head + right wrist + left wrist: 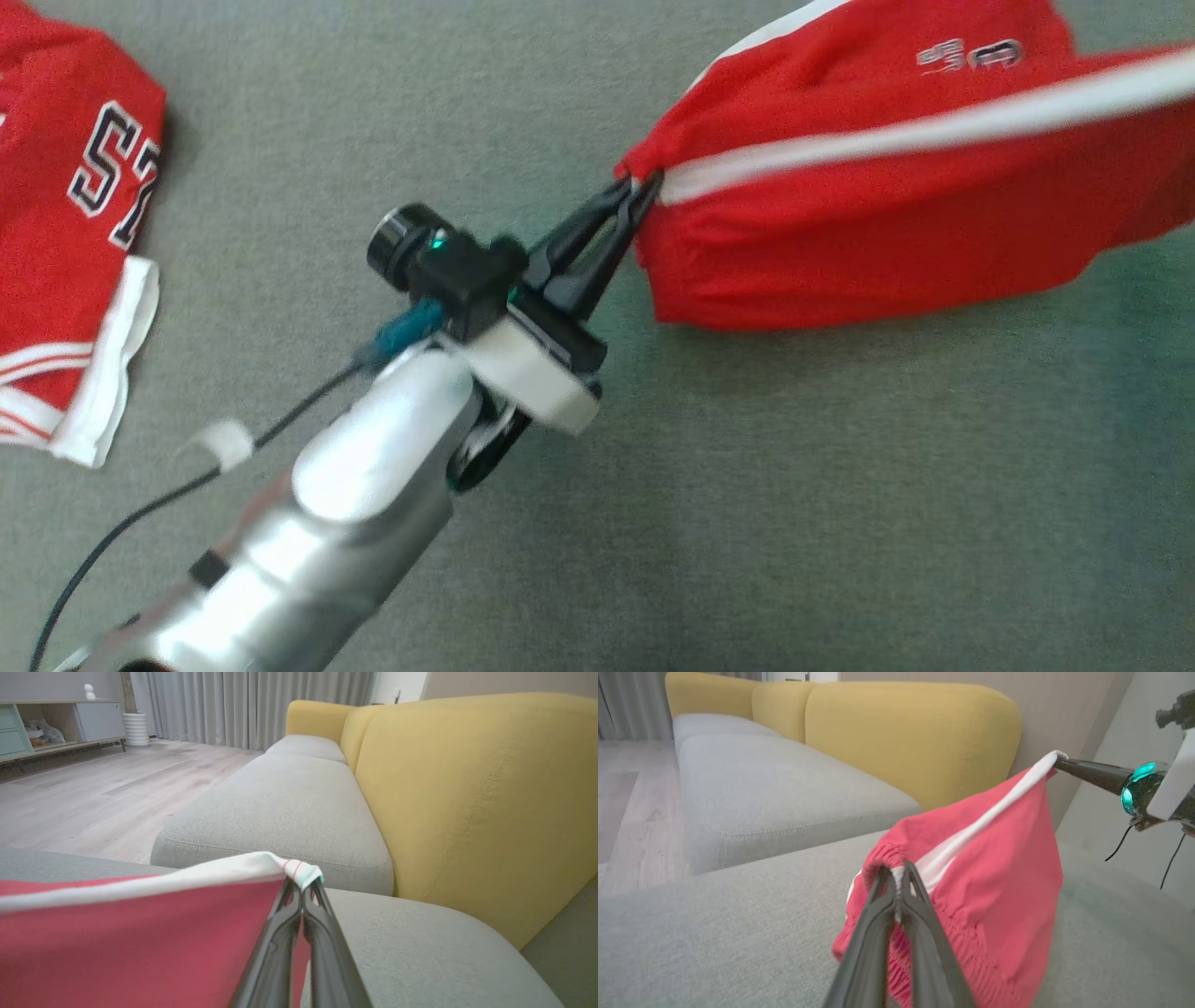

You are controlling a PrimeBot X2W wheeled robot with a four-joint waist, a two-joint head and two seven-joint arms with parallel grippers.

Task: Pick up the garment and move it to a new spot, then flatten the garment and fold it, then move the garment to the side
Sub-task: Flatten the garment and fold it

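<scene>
Currently the red garment (887,224) is held up over the grey cushion (794,513), at the right of the scene. Its elastic corner is clamped by the left gripper (639,194), and its white-striped corner by the right gripper (302,887). A red jersey (65,233) is laid on the cushion at the left.

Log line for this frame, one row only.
left tool: shut on red shorts waistband | right tool: shut on white-trimmed corner | shorts: hanging between tools | red jersey: lying on grey cushion
</scene>
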